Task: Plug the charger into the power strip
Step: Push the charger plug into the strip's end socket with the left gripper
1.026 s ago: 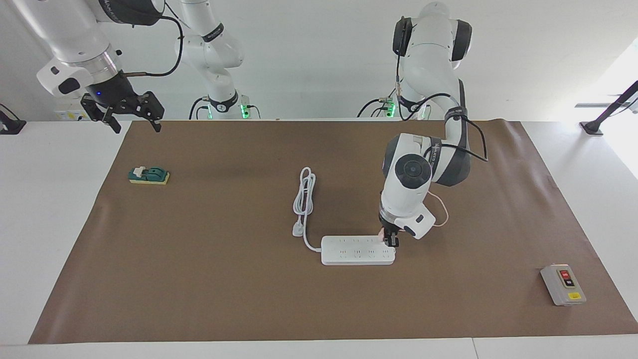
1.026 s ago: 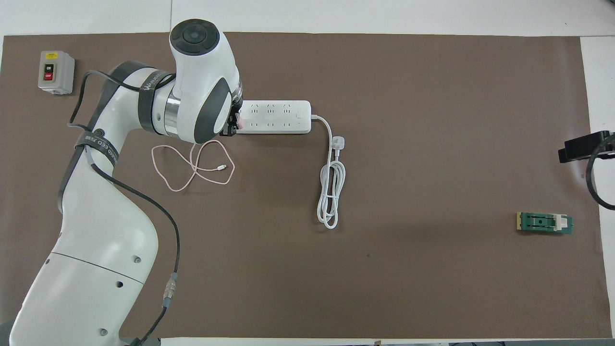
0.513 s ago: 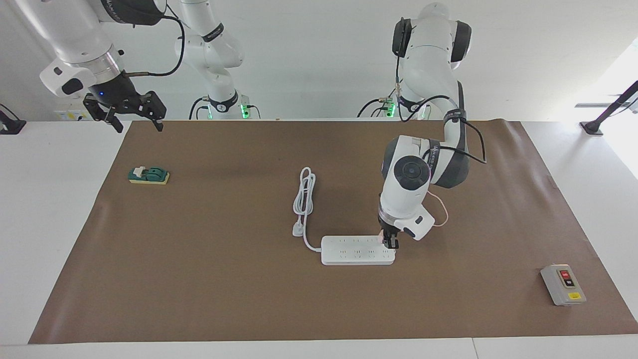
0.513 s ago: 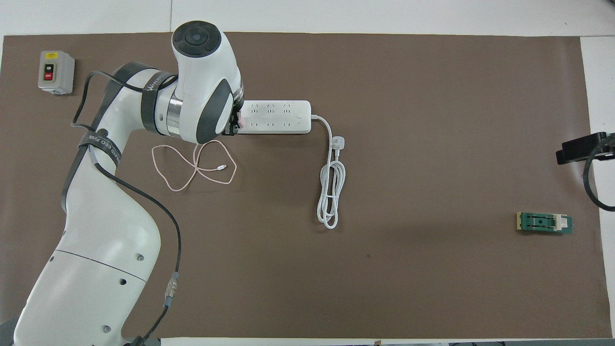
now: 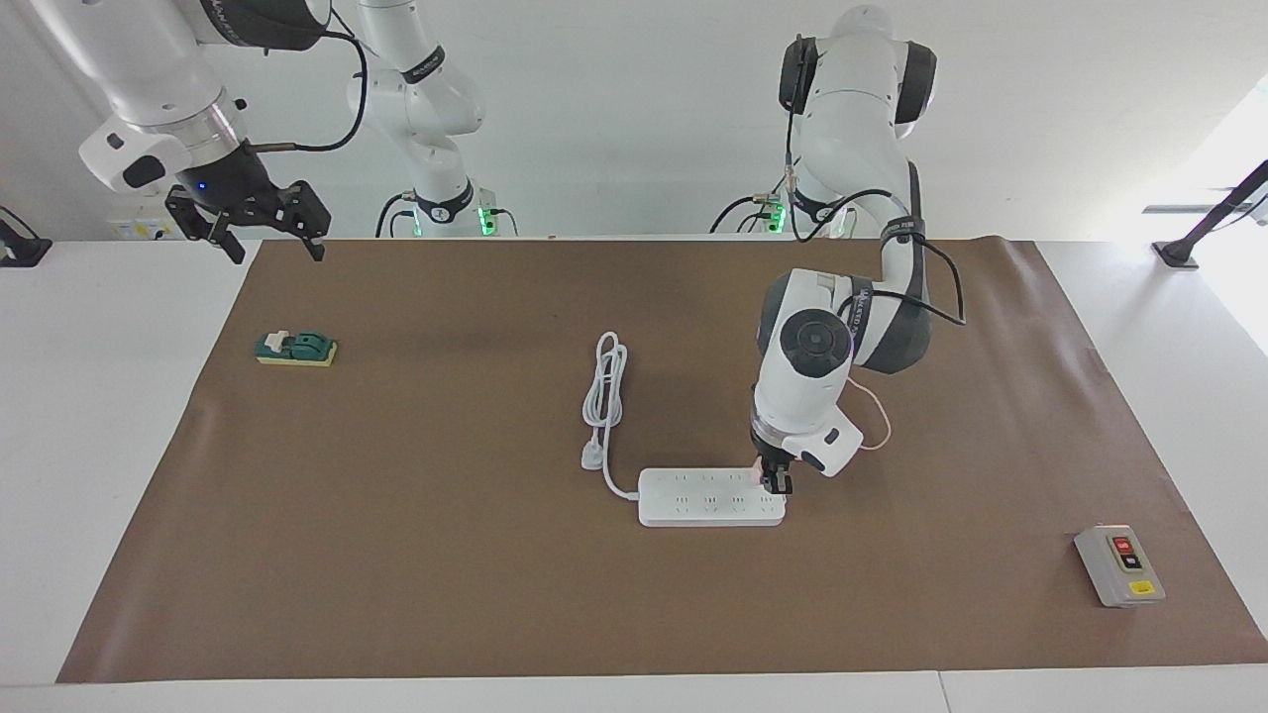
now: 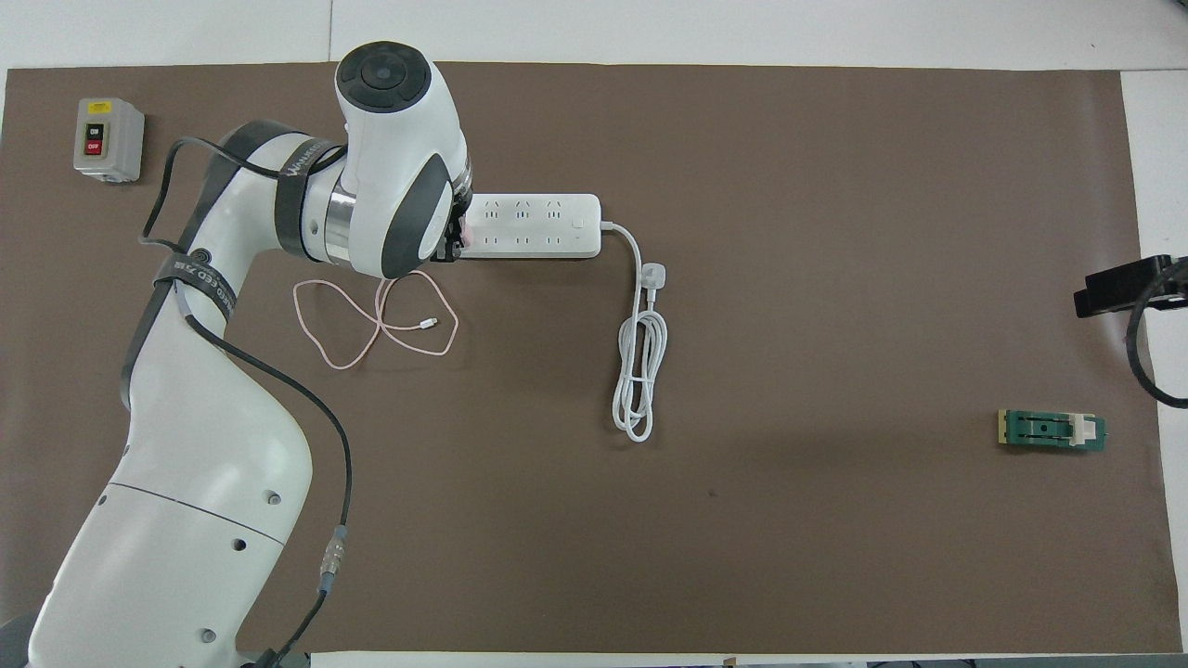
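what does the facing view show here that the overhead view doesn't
Only the facing view shows the whole right gripper open in the air, waiting. The facing view shows only part of the charger's pink cable looped on the mat nearer the robots than the strip. Both show the strip's coiled white cord, the grey button box and the green block.

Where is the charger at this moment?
The charger is in the left gripper, at the power strip's end toward the left arm, in the row nearer the robots.
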You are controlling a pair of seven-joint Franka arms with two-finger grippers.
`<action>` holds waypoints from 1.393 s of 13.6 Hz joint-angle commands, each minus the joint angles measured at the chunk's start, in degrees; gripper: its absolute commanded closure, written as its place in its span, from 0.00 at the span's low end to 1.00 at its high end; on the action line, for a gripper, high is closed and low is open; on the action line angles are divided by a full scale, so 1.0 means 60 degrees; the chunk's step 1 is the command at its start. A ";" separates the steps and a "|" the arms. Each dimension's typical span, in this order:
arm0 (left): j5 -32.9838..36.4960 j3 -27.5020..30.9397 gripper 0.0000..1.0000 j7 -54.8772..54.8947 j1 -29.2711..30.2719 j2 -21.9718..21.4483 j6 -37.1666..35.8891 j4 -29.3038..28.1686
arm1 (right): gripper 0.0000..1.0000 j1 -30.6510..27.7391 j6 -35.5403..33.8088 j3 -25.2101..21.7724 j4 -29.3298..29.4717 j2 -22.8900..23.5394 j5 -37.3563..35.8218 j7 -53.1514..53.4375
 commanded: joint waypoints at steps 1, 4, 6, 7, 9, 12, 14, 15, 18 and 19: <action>0.0399 0.0118 1.00 -0.0578 -0.0084 0.0583 0.0744 -0.0095 | 0.00 -0.0085 -0.0093 0.0112 -0.0092 -0.0139 -0.0073 0.0071; 0.0576 0.0118 1.00 -0.1064 -0.0142 0.0729 0.0892 -0.0095 | 0.00 -0.0085 -0.0108 0.0112 -0.0092 -0.0139 -0.0073 0.0071; 0.0576 0.0118 1.00 -0.1064 -0.0143 0.0759 0.0921 -0.0095 | 0.00 -0.0085 -0.0093 0.0112 -0.0092 -0.0139 -0.0073 0.0071; 0.0576 0.0118 1.00 -0.1064 -0.0143 0.0759 0.0921 -0.0095 | 0.00 -0.0085 -0.0093 0.0112 -0.0092 -0.0139 -0.0073 0.0071; 0.0576 0.0118 1.00 -0.1035 -0.0128 0.0759 0.0935 -0.0124 | 0.00 -0.0085 -0.0093 0.0112 -0.0092 -0.0139 -0.0073 0.0071; 0.0561 0.0103 1.00 -0.0991 -0.0085 0.0774 0.1052 -0.0183 | 0.00 -0.0085 -0.0093 0.0112 -0.0092 -0.0139 -0.0073 0.0071; 0.0561 0.0103 1.00 -0.0947 -0.0041 0.0774 0.1067 -0.0212 | 0.00 -0.0085 -0.0093 0.0112 -0.0092 -0.0139 -0.0073 0.0071; 0.0561 0.0103 1.00 -0.0932 -0.0040 0.0774 0.1096 -0.0328 | 0.00 -0.0085 -0.0093 0.0112 -0.0092 -0.0139 -0.0073 0.0071; 0.0561 0.0103 1.00 -0.0845 -0.0011 0.0701 0.1156 -0.0403 | 0.00 -0.0085 -0.0108 0.0112 -0.0092 -0.0139 -0.0073 0.0071; 0.0561 0.0118 1.00 -0.0699 0.0018 0.0642 0.1141 -0.0359 | 0.00 -0.0085 -0.0093 0.0112 -0.0092 -0.0139 -0.0073 0.0071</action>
